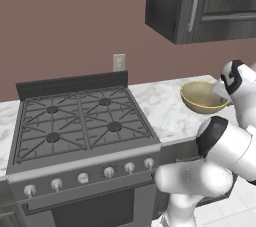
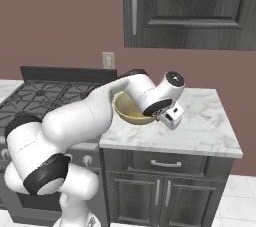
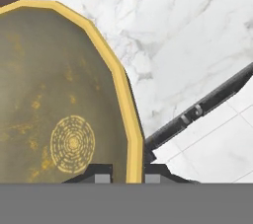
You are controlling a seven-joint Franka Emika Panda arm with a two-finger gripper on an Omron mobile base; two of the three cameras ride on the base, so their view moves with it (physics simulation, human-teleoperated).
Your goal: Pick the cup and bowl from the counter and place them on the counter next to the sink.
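The dull yellow-tan bowl point(image 1: 200, 96) point(image 2: 127, 112) sits over the white marble counter point(image 1: 159, 107) point(image 2: 202, 123), right of the stove. My gripper point(image 2: 161, 116) point(image 1: 221, 92) comes down at the bowl's right rim. In the hand view the two fingertips point(image 3: 103, 178) straddle the yellow rim, and the gripper point(image 3: 127, 178) is shut on it. The golden-brown inside of the bowl point(image 3: 54, 99) carries a ringed mark at its bottom. Whether the bowl rests on the marble or hangs just above it is unclear. The cup and the sink are out of view.
A black gas stove point(image 1: 80, 121) with a row of knobs stands left of the counter, and a wall outlet point(image 1: 119, 62) sits behind it. Dark upper cabinets point(image 2: 190, 6) hang above. The counter's front edge and dark drawers point(image 2: 165, 163) lie below the bowl, over a pale tiled floor point(image 3: 207, 144).
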